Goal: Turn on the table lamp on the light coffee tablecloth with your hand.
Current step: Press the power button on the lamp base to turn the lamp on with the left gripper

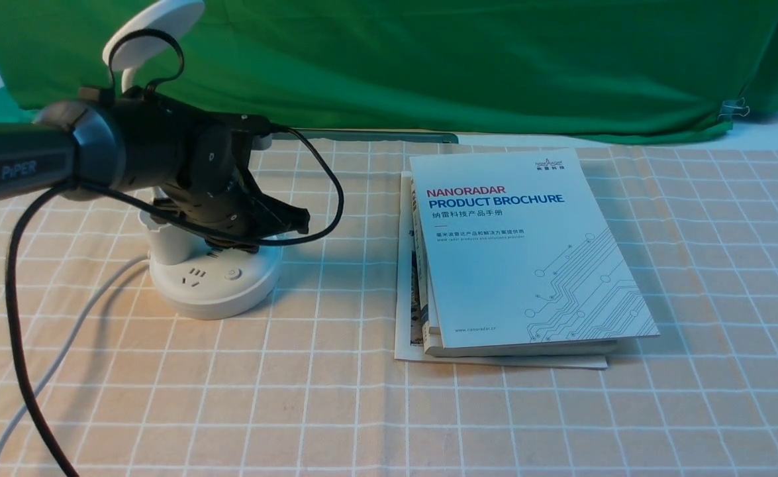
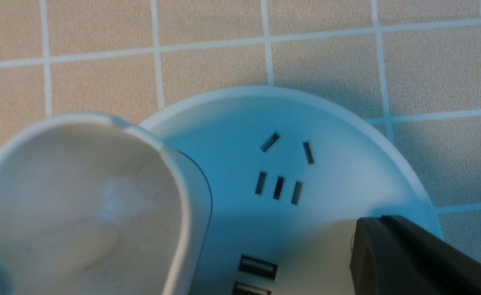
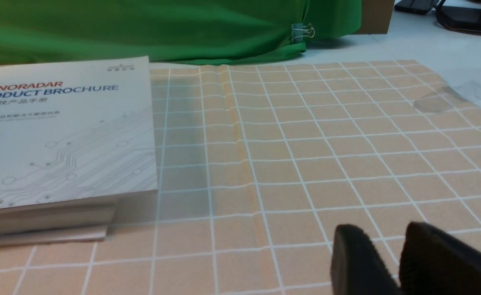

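Observation:
The white table lamp [image 1: 213,285] stands at the left on the light coffee tablecloth [image 1: 336,397]. Its disc head [image 1: 157,26] rises behind my left arm, and a round button [image 1: 232,273] sits on the base. My left gripper [image 1: 301,222] is shut and empty, hovering just above the base's right side. In the left wrist view the shut fingertips [image 2: 377,223] lie over the base's edge [image 2: 346,123], beside the sockets [image 2: 279,186] and the cup holder [image 2: 80,196]. My right gripper [image 3: 381,233] shows only in its wrist view, low over bare cloth, jaws slightly apart.
A stack of brochures [image 1: 521,252] lies right of the lamp, also showing in the right wrist view [image 3: 60,135]. The lamp's white cord [image 1: 64,344] and my arm's black cable [image 1: 14,331] trail to the front left. A green backdrop cloth [image 1: 461,59] hangs behind.

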`<state>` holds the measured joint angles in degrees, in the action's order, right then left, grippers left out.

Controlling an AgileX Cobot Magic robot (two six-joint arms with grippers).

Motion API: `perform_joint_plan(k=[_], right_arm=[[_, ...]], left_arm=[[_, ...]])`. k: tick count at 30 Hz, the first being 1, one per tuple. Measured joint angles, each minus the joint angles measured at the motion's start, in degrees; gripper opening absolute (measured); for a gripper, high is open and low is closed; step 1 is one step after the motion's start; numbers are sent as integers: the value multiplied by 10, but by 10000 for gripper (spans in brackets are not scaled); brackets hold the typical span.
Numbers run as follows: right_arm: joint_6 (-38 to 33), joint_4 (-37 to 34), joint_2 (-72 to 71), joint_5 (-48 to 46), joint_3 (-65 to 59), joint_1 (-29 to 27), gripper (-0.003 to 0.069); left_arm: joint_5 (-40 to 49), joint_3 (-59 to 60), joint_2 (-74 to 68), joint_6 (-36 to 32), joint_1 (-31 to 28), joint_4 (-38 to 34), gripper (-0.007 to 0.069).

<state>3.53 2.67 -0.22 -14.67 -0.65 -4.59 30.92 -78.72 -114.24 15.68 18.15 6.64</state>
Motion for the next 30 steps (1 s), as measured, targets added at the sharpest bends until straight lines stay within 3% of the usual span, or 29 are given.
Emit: perform_joint_plan(k=[14,30], right_arm=[[0,0,0,1,0,0,237],[0,0,0,0,0,0,237]], left_arm=[[17,-14,-2,-49,-2,-70,1],[46,-40,-15,-4,-2,-18,1]])
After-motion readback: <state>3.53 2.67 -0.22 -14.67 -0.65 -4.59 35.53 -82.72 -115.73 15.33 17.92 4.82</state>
